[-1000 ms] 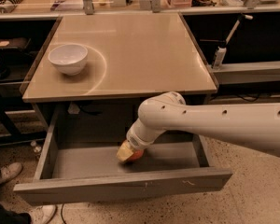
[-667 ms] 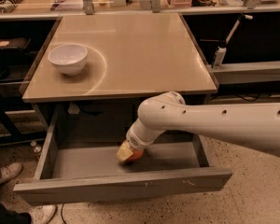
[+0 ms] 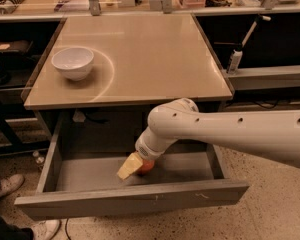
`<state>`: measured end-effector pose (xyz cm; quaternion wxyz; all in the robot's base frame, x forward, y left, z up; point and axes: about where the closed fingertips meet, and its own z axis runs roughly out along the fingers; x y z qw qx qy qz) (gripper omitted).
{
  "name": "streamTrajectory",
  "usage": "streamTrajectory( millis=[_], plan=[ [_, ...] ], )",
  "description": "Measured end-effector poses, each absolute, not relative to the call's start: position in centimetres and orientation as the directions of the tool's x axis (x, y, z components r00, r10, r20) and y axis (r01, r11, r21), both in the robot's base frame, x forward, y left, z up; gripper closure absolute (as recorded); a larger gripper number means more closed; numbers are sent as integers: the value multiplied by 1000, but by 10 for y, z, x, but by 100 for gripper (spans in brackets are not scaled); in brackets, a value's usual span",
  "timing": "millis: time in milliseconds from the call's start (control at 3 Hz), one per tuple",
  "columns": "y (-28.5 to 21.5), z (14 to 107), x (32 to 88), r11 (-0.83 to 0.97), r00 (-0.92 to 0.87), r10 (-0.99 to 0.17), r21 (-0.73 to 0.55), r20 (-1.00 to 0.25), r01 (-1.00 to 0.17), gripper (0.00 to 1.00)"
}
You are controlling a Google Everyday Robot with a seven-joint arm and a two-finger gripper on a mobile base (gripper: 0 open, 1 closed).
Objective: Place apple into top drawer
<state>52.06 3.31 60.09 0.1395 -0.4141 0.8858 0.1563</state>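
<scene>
Jaws down inside the top drawer are open right beside the apple (half hidden); a white bowl sits apart on the table.

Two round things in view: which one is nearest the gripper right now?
The small red-orange apple, low in the open grey top drawer, right at the gripper. The white bowl sits apart, up on the tan tabletop.

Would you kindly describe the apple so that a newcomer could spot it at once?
Below the beige table, the top drawer stands pulled open. Inside it, the gripper reaches down, and the apple shows right beside it: small, round, red-orange, unlike the white bowl up on the tabletop.
</scene>
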Motion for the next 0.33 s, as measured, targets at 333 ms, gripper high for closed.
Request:
streamTrajectory(
  millis=[333],
  plan=[
    [33, 601, 521, 608, -618, -690, 161, -377, -777, 0]
  ],
)
